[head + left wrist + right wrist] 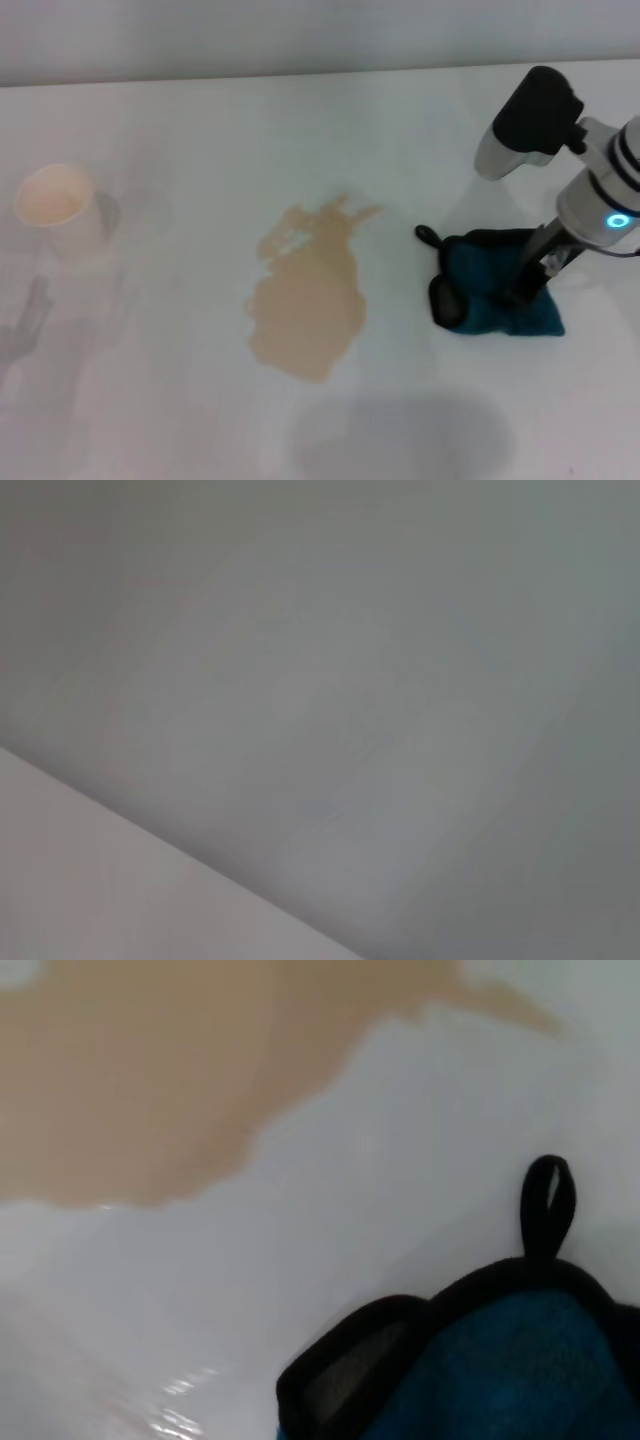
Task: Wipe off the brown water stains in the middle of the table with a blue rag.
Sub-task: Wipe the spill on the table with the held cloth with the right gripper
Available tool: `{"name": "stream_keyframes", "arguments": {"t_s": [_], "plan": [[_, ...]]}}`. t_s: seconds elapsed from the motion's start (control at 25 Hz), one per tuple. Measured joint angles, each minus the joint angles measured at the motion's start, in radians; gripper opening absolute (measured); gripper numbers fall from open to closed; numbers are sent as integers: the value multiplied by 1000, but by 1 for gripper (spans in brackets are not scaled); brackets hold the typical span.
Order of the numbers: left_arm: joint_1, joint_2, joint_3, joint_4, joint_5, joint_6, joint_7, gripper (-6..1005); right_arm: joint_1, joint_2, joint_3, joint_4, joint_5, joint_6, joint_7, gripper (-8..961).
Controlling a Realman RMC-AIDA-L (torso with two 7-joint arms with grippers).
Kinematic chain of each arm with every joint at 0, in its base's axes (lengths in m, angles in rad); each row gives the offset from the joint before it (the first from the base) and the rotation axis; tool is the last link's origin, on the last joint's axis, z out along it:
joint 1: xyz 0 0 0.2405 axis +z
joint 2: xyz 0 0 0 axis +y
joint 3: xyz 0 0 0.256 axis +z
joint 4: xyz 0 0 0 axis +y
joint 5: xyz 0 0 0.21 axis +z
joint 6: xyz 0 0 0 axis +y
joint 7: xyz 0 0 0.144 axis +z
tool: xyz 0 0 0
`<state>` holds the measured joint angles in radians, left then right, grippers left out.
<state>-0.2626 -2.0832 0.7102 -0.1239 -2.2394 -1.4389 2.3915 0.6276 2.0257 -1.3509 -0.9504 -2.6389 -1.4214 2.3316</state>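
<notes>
The brown water stains form one tan blotch in the middle of the white table; they also show in the right wrist view. The blue rag lies bunched up to the right of the blotch, apart from it, with its black loop pointing toward the blotch. My right gripper stands down on the rag with one finger on each side, shut on it. In the right wrist view the rag and its loop show. My left gripper is out of view.
A beige-lined white paper cup stands upright at the far left of the table. The left wrist view shows only a blank grey-white surface. The table's far edge meets a pale wall.
</notes>
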Motion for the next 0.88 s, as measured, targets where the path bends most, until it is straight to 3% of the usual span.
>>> {"name": "stream_keyframes", "arguments": {"t_s": [0.88], "plan": [[-8,0,0,0,-2,8,0,881,28,4,-423,-66,355,66,-5,49]]}}
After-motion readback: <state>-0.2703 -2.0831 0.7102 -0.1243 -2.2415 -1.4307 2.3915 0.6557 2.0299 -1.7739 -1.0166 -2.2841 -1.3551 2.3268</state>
